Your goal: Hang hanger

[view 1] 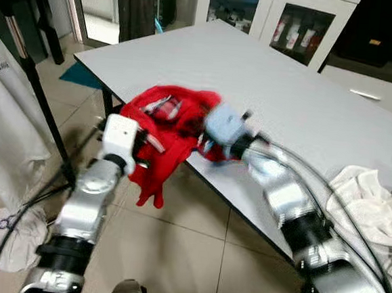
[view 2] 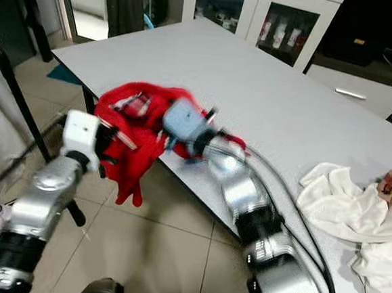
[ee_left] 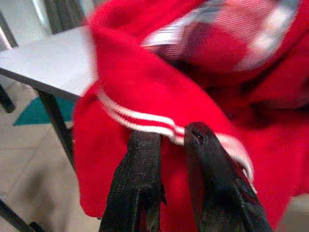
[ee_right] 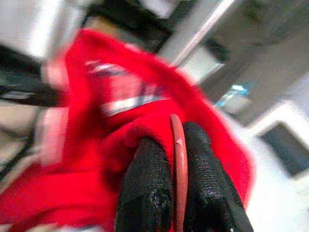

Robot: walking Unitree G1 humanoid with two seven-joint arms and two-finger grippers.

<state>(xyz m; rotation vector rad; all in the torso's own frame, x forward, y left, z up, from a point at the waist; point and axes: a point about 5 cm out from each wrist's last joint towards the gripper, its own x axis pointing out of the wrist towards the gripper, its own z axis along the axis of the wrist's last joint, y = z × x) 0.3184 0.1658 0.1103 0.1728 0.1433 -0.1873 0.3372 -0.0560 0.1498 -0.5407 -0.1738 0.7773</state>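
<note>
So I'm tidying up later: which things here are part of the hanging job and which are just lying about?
In the job:
red garment
hanger
left claw
right claw

Lying about:
white cloths
table
cabinet

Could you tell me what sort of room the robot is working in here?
Probably a laundry or utility room in a home, though that is a guess. A large grey table holds a red garment and crumpled white laundry, a white garment hangs at the left, and white glass-fronted cabinets stand behind.
</note>
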